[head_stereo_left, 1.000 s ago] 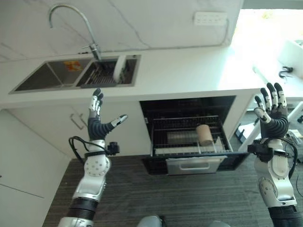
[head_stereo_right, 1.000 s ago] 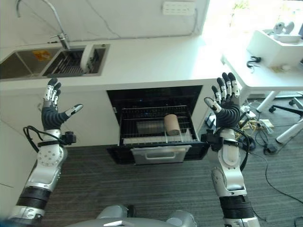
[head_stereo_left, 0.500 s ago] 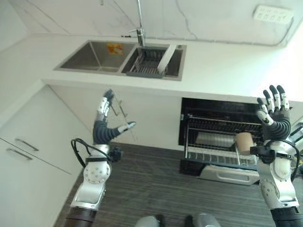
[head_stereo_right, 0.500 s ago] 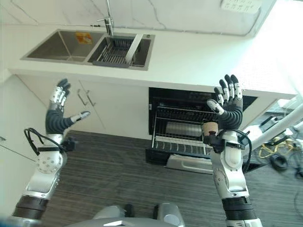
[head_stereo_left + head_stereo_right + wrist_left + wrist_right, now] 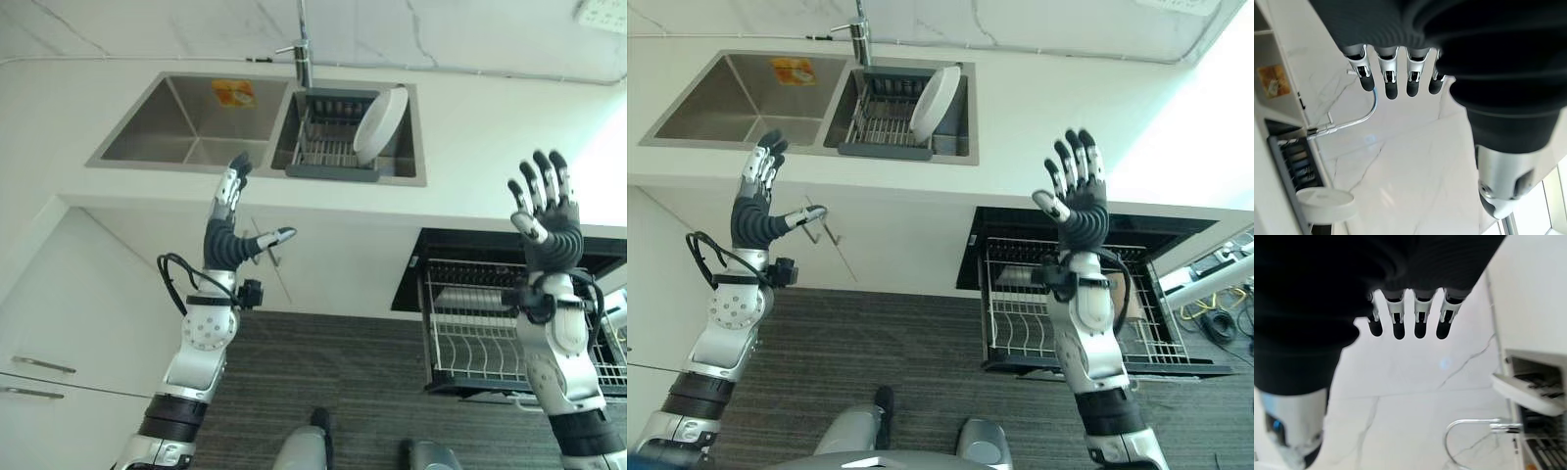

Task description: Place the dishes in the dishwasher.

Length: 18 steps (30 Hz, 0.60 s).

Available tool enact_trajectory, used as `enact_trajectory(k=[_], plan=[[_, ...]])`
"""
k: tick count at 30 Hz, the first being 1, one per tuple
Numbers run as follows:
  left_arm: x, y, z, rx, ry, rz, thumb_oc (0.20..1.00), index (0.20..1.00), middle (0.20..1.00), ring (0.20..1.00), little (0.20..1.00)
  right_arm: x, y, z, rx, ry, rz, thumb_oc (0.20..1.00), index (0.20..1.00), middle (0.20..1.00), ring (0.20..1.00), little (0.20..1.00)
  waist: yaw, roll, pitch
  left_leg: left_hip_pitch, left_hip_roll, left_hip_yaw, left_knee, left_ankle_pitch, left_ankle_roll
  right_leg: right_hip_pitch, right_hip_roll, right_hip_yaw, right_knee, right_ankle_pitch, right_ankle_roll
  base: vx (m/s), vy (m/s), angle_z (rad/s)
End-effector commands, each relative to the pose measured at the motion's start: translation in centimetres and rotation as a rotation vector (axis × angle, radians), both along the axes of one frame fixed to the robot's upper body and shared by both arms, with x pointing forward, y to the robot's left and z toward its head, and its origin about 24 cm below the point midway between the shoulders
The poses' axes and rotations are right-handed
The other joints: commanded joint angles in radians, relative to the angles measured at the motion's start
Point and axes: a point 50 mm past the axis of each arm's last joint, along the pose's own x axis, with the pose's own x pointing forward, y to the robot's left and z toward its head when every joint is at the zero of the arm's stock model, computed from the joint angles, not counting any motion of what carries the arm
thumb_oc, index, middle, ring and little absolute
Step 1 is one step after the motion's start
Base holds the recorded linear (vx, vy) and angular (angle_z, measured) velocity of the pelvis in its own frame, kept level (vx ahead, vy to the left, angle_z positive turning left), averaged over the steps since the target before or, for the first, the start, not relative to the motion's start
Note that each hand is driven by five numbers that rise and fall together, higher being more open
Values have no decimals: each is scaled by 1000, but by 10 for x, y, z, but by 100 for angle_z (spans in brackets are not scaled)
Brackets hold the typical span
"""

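Observation:
A white plate (image 5: 380, 125) stands on edge in a dark dish rack (image 5: 328, 147) in the sink's right basin. The dishwasher (image 5: 1176, 230) under the counter is open at the right, its wire rack (image 5: 1019, 313) pulled out over the floor. A brown cup (image 5: 1116, 294) lies in that rack, partly behind my right forearm. My left hand (image 5: 230, 235) is raised in front of the cabinet below the sink, fingers (image 5: 1386, 73) straight, holding nothing. My right hand (image 5: 545, 223) is raised above the dishwasher rack, fingers (image 5: 1400, 318) straight and spread, also bare.
A curved tap (image 5: 302, 44) stands behind the sink, whose left basin (image 5: 181, 122) holds an orange sticker. The white counter (image 5: 490, 137) runs right of the sink. Cabinet doors with bar handles (image 5: 818, 230) sit below it. Dark striped floor (image 5: 323, 372) lies in front.
The camera has swung left toward the sink, so the sink and plate now sit mid-picture and the dishwasher at the right edge. Both hands stay raised and open.

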Motion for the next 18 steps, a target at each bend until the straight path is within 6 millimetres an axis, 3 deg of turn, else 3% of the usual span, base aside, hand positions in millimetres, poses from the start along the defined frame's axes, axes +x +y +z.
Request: enact_trajectory(k=[1, 11, 18], plan=[[-11, 3, 5, 10, -31, -28, 1000, 1000, 1000, 1000, 1000, -16, -18, 16, 8, -103, -59, 1000, 1000, 1000, 1000, 1000, -5, -5, -60, -68, 83, 32, 21, 6, -76, 42, 27, -32, -28, 45, 9, 0, 0, 0], [-16, 4, 2, 37, -20, -31, 1000, 1000, 1000, 1000, 1000, -14, -9, 5, -7, -48, 35, 1000, 1000, 1000, 1000, 1000, -8, 1, -76, -45, 100, 74, 21, 1, -86, 20, 11, -44, -28, 58, 23, -18, -40, -24], [-18, 0, -13, 20, 99, -104, 1000, 1000, 1000, 1000, 1000, -17, -10, 0, -2, -30, 29, 1000, 1000, 1000, 1000, 1000, -7, 7, -86, -23, 97, 80, 21, -11, -82, 30, 2, -58, -28, 60, 25, -3, -10, 0]])
